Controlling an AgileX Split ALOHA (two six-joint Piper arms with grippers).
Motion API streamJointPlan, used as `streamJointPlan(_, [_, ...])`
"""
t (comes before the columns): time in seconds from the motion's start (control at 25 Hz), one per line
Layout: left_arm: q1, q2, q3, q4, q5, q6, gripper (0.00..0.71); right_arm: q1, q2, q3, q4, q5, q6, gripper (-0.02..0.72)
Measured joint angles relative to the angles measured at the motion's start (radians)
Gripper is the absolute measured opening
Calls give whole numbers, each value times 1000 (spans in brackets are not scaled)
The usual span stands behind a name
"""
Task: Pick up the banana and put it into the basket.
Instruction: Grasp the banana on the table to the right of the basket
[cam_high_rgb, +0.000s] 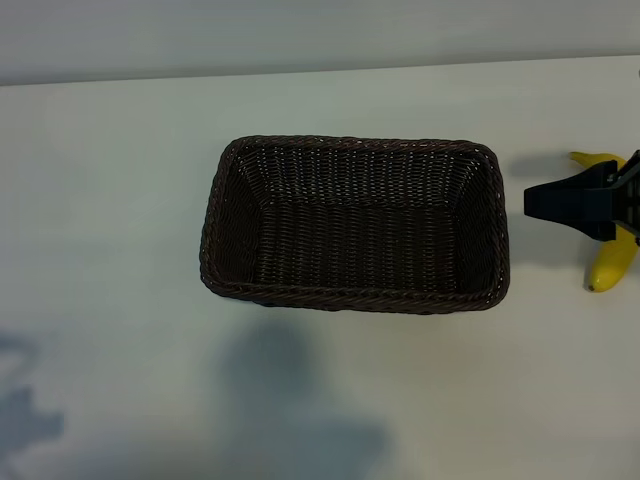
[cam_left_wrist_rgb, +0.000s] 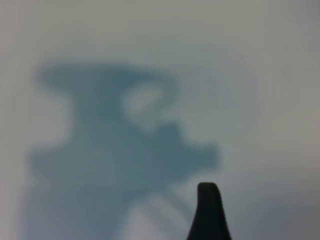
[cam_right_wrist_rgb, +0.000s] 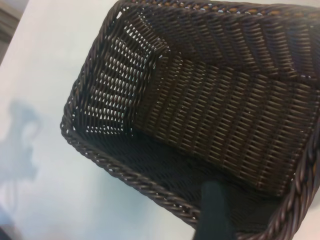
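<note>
Your right gripper (cam_high_rgb: 540, 200) hangs spread and empty at the wicker basket's (cam_high_rgb: 355, 300) three o'clock, over the banana (cam_high_rgb: 612, 262), still unlifted. Left gripper (cam_left_wrist_rgb: 210, 212) spread too, over bare table.

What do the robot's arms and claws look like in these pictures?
Little of them shows. The right claw enters at the exterior view's right edge as a matte black, angular, blocky piece narrowing toward its tip. In each wrist view only one black finger shows: the left finger tapered with a rounded tip, the right finger similar. No cables or markings are visible.
</note>
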Motion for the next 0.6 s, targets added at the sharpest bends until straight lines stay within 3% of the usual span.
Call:
streamJointPlan(0.24, [0,-50,0,3,-5,2,562,0,0,0,0,1,1,522])
streamJointPlan(0.36, [5,-51,0,5,-7,2,562,0,0,0,0,-8,35,522])
streamJointPlan(0.52, [54,-67,0,6,-9,2,562,0,0,0,-46,-28,97,522])
streamJointPlan(0.6, [94,-105,0,6,-9,2,562,0,0,0,-87,-53,164,522])
